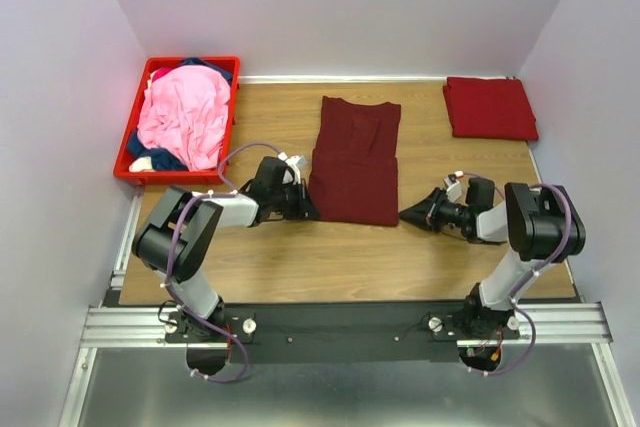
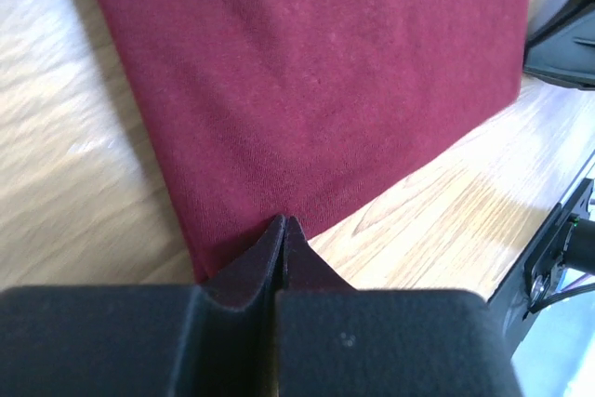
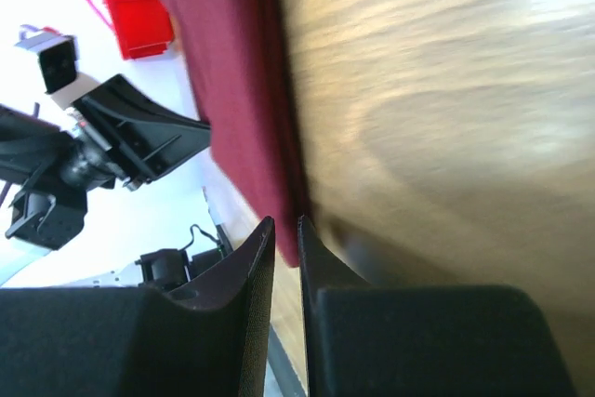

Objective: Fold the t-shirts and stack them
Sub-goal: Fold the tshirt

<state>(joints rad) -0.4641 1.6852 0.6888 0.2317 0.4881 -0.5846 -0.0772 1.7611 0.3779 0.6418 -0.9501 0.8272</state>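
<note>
- A dark maroon t-shirt [image 1: 356, 159] is lying flat in the middle of the wooden table [image 1: 300, 257], collar end far, with its near half doubled over into a darker rectangle.
- The left gripper [image 1: 310, 209] is resting low at that shirt's near-left corner, touching its edge. How its jaws are standing is not readable from above.
- The right gripper [image 1: 404, 215] is pointing left, its tip sitting just beside the shirt's near-right corner.
- A folded red t-shirt [image 1: 490, 107] is lying at the far right corner of the table.
- A red plastic crate [image 1: 128, 162] is sitting at the far left, holding a crumpled pink t-shirt [image 1: 185, 112] on top of navy cloth [image 1: 160, 158].
</note>
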